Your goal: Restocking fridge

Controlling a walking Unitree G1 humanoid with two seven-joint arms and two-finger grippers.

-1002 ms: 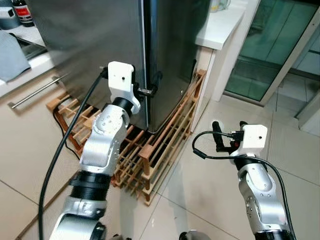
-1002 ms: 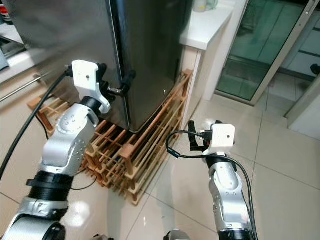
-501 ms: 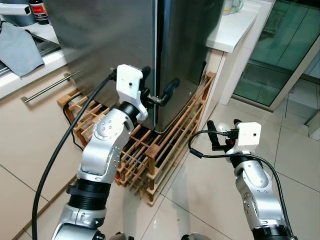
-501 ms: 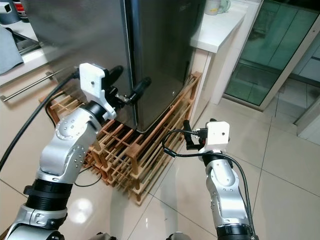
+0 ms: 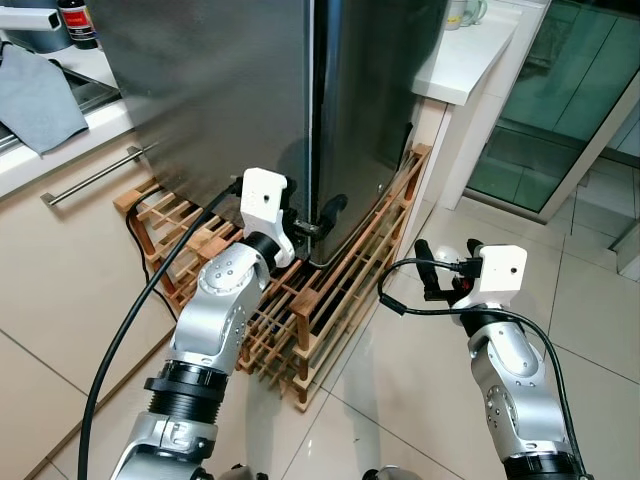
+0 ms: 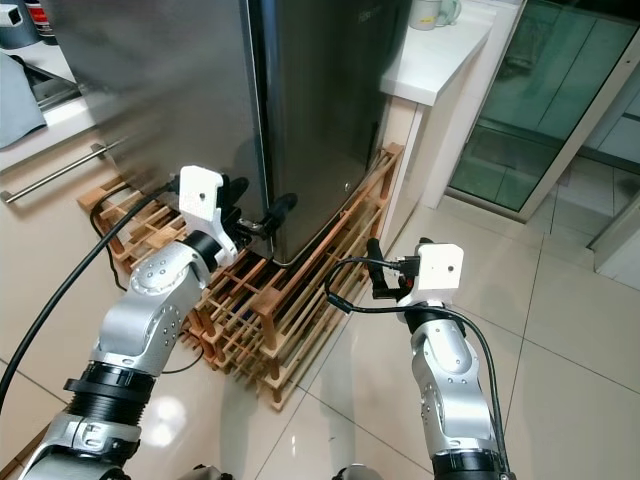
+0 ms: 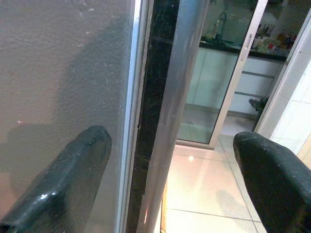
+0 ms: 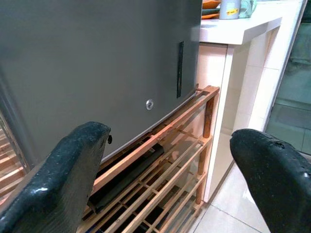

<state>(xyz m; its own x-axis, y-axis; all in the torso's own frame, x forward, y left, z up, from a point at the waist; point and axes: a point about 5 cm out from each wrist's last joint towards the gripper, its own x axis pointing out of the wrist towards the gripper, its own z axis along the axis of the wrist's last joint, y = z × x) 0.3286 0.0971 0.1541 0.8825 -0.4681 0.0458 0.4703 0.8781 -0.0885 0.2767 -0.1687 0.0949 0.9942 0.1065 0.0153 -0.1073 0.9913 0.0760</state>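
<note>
The steel fridge (image 5: pixel 250 90) stands on a wooden slat rack (image 5: pixel 330 290), its door shut. My left gripper (image 6: pixel 258 205) is open low at the fridge's front corner, one finger on each side of the door's vertical edge (image 7: pixel 146 121). In the left wrist view the two black fingertips (image 7: pixel 58 189) stand wide apart with that edge between them. My right gripper (image 5: pixel 447 260) hovers open over the tiled floor to the right of the rack, holding nothing. It points at the lower front of the fridge's door.
A white counter (image 5: pixel 465 60) with a cup adjoins the fridge on the right, with a glass sliding door (image 5: pixel 560 110) beyond. At left are a cabinet drawer with a bar handle (image 5: pixel 95 175) and a grey cloth (image 5: pixel 40 100). A black cable (image 5: pixel 130 330) trails from my left arm.
My left gripper has dropped lower along the fridge door's edge, toward the bottom corner. The right arm has hardly moved. The camera shifted a second ago, then held still.
</note>
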